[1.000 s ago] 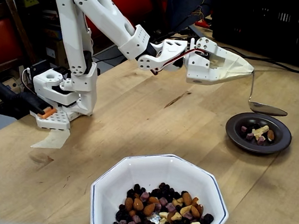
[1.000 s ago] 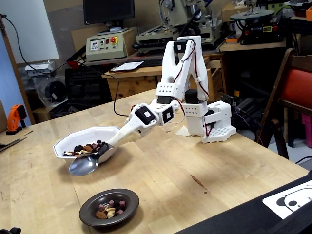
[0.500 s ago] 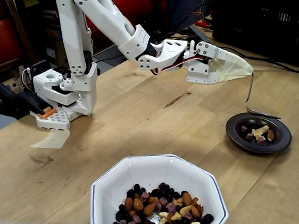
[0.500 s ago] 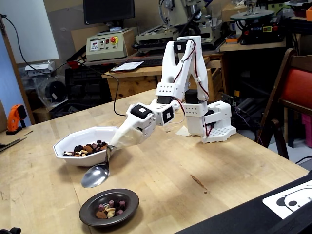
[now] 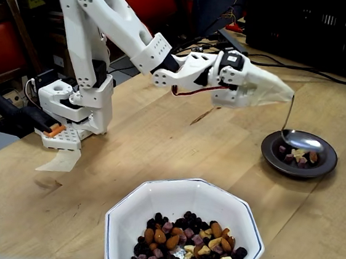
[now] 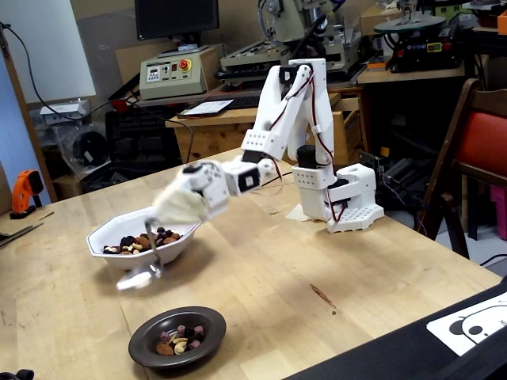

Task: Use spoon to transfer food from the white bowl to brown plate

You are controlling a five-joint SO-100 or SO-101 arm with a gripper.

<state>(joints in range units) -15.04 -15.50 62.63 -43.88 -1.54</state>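
The gripper [image 5: 276,91] held the spoon [image 5: 301,142] tight over the brown plate [image 5: 269,153]. Some food [image 5: 298,156] was there; most stayed in the white bowl [image 5: 128,211].

I can't read any words, brands or numbers around me; the grey control box [image 6: 169,77] behind me has a small display and a red button, but its labels are too blurred to read

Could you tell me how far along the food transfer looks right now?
Partly done: a few nuts and cubes already lie on the brown plate. In hand: the pincer holds the spoon over that plate. Left: most food remains in the white bowl.
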